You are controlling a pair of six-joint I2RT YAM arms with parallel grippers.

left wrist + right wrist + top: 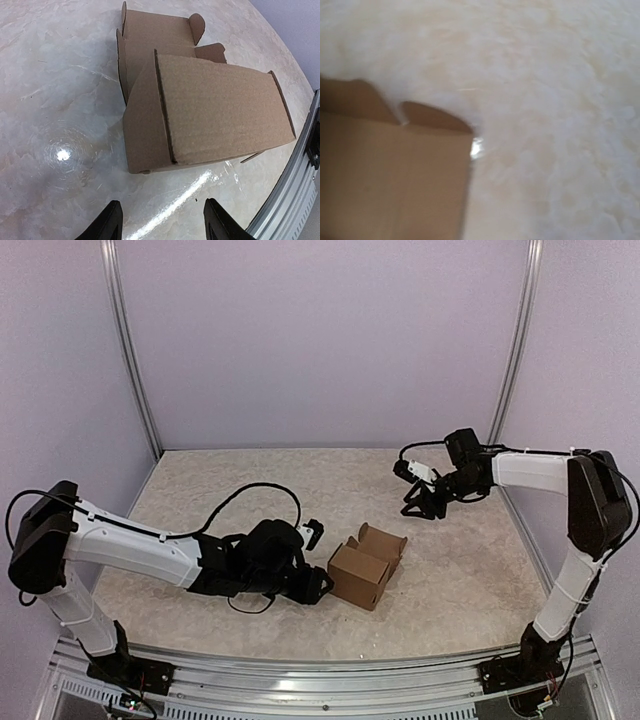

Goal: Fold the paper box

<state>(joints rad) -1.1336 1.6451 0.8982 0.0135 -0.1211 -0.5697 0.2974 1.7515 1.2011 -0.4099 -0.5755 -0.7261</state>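
- The desk (200, 490) has a pale marbled top. The paper box (362, 572) stands on it near the middle, a little toward the near edge.
- The paper box is already formed into a squarish body. Its far side is open, and a lid panel (385, 540) and rounded side flaps (197, 27) stand up there.
- The left end effector (162, 225) is low, just beside the left side of the box. Its fingers are apart and nothing is between them.
- The right end effector (425, 502) hangs just behind the far right corner of the box, close to it. Its fingers are partly apart.
- I judge the step is closing the open end. The left one should steady the body, because the smooth desk lets it slide. The right one should push the side flaps in first, then the lid slowly, so nothing crumples.
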